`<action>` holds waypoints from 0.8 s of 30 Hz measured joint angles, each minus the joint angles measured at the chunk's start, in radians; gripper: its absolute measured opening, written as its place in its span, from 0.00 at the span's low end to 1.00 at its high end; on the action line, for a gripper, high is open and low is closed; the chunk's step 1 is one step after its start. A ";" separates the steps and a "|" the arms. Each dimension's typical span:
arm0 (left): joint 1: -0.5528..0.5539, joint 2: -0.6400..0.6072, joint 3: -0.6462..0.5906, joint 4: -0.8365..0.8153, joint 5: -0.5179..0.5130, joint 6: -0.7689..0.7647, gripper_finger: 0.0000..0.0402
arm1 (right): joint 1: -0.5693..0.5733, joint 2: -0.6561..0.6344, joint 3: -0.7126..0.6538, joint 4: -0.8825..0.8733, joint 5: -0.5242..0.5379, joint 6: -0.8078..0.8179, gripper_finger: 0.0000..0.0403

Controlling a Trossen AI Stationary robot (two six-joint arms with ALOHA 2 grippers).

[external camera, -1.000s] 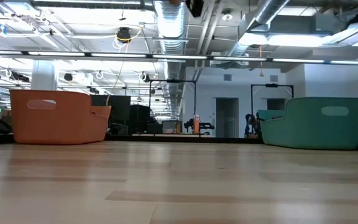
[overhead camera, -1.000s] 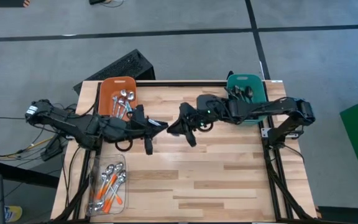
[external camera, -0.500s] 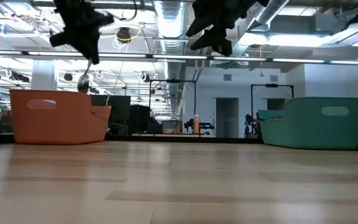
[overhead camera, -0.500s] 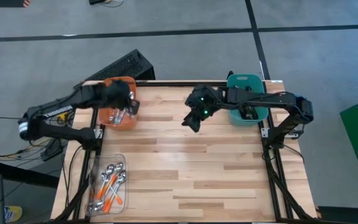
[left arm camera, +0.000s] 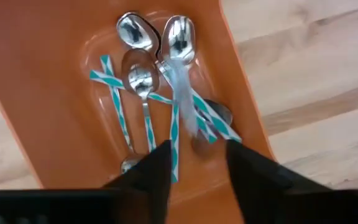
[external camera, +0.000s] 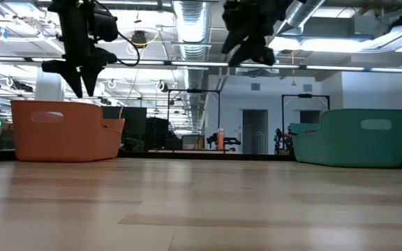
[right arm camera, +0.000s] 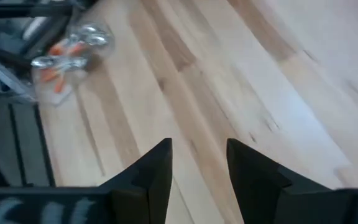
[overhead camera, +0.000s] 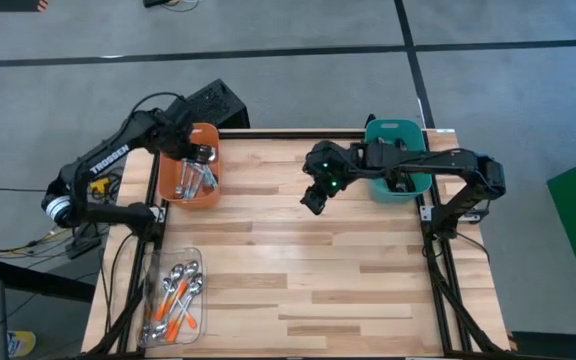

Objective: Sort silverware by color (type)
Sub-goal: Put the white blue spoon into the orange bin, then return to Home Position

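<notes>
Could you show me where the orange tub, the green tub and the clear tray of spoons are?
orange tub [overhead camera: 173, 180]: high view, on its left wall.
green tub [overhead camera: 393, 128]: high view, on its far rim.
clear tray of spoons [overhead camera: 156, 262]: high view, on its bare upper left corner.

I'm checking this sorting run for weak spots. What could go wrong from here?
The left pincer hangs open over the orange bin, where a blurred spoon seems to be dropping; it could bounce out. The clear tray's spoons lie overlapped, so the next grasp may catch two.
</notes>
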 joint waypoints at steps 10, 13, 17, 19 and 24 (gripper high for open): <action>-0.052 -0.222 0.000 0.180 0.076 0.038 0.60 | 0.047 -0.144 0.000 -0.006 0.180 -0.001 0.43; -0.107 -0.340 0.000 0.286 0.059 -0.007 0.59 | 0.047 -0.207 0.000 0.025 0.216 -0.002 0.40; -0.203 -0.457 0.001 0.389 0.068 -0.049 0.59 | 0.045 -0.272 0.000 0.077 0.222 -0.009 0.36; -0.257 -0.499 0.001 0.440 0.072 -0.038 0.59 | 0.050 -0.300 0.000 0.114 0.223 -0.020 0.35; -0.420 -0.545 0.001 0.597 0.062 -0.024 0.49 | 0.093 -0.356 0.000 0.183 0.214 -0.135 0.29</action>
